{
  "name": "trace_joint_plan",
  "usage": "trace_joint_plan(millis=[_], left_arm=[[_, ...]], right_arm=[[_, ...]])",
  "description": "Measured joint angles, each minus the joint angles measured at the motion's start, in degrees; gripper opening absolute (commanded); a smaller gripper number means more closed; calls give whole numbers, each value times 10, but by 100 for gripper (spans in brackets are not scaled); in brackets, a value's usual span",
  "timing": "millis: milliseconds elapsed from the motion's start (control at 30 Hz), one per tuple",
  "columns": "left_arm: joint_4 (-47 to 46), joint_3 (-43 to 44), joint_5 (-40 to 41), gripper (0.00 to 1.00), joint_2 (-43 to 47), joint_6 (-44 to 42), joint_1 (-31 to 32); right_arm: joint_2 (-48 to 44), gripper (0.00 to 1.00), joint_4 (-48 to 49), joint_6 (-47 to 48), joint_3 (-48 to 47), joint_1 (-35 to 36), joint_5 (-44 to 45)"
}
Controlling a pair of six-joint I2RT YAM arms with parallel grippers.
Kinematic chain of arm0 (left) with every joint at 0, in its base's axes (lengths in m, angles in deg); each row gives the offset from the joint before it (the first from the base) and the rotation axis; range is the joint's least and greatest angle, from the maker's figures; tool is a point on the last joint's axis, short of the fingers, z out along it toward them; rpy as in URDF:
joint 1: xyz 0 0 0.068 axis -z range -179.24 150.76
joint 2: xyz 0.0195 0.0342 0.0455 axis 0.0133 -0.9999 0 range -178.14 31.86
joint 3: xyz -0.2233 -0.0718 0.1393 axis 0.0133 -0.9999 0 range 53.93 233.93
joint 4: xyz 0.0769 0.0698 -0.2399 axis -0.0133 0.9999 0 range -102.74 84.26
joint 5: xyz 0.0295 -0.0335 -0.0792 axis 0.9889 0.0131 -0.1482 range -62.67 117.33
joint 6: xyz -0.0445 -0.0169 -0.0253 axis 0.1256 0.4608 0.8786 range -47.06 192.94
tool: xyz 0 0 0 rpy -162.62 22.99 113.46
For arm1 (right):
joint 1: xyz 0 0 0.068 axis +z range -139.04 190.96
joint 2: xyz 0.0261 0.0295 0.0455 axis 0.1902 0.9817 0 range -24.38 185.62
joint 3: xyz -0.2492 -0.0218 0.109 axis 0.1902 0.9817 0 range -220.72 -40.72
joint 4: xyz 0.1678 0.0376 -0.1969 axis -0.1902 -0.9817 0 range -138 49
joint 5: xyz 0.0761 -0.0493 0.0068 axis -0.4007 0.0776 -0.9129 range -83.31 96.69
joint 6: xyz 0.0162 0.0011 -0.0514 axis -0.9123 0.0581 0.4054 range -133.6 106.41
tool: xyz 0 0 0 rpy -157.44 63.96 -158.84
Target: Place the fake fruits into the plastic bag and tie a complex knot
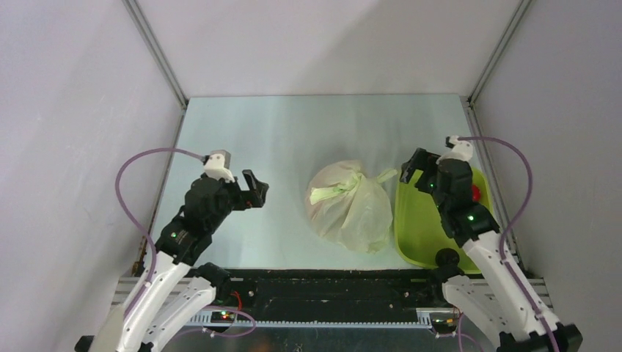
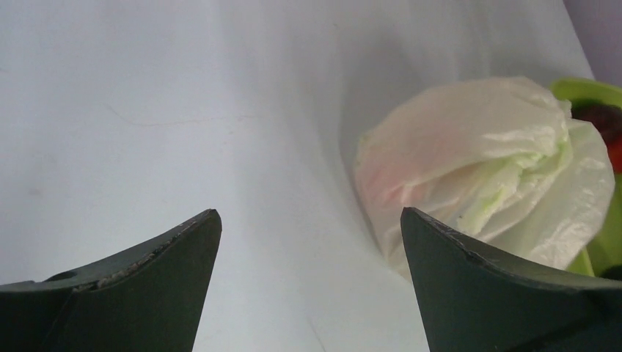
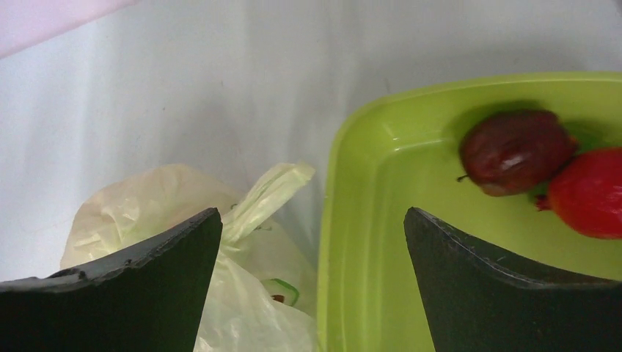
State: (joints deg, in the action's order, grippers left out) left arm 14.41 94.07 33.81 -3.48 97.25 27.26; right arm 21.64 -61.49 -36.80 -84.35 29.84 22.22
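**Inspector A:** Nearest the bases, what do we record for the arms?

**Inspector B:** We find the left gripper (image 1: 258,189) left of centre, its jaws spread wide and holding nothing. The right gripper (image 1: 411,167) hangs over the upper-left corner of the tray, also wide and empty. Neither touches the bag.

**Inspector A:** And the bag itself?

**Inspector B:** The plastic bag (image 1: 348,209) sits at frame centre on the table (image 1: 279,147), just beside the lime-green tray (image 1: 414,224). Its film is thin, crinkled, translucent cream, and it bulges round. A pinkish blur shows through it in the left wrist view, so we judge there is fruit inside. The knot (image 1: 353,180) is a tight bunch on top with two flat tails.

**Inspector A:** Do we pass it as complete?

**Inspector B:** We judge not. Farther back in the tray lie a dark maroon fruit (image 3: 517,150) and a red fruit (image 3: 590,192), both glossy, side by side. The tying looks done, but these two are unbagged.
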Motion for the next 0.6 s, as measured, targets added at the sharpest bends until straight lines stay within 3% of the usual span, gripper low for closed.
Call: trace_joint_plan(millis=[333,600], left_arm=[[19,74,131,99,124,-104,-5],[-5,36,220,99,210,-141,-5]], right_arm=[[-207,99,-13,118,1,-22,19],[-323,99,26,179,43,-22,36]])
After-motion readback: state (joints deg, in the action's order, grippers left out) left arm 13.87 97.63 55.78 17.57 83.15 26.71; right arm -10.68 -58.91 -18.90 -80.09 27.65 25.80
